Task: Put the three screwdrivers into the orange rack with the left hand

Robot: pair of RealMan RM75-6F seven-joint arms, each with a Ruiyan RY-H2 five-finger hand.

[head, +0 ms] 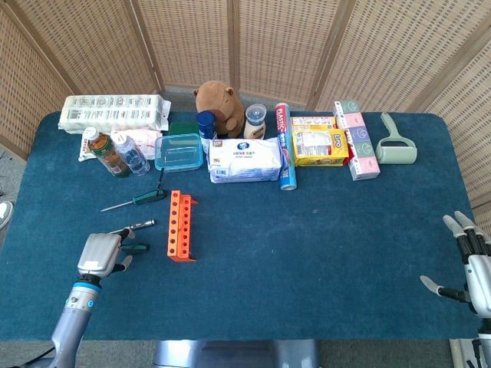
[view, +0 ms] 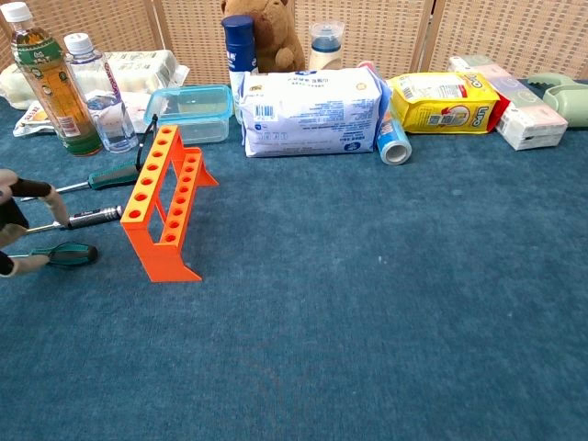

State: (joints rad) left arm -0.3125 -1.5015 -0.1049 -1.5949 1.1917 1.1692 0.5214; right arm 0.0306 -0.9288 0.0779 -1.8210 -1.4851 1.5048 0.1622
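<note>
Screwdrivers lie left of the orange rack (head: 181, 226); my left hand (head: 100, 253), fingers spread, covers the nearest green-handled screwdriver (view: 66, 254). Bottles (head: 115, 153) stand behind. My right hand (head: 472, 264) hangs open.

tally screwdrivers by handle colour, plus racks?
Green-handled screwdrivers: 2
Metal-handled screwdriver: 1
Orange rack: 1
Total: 4
</note>
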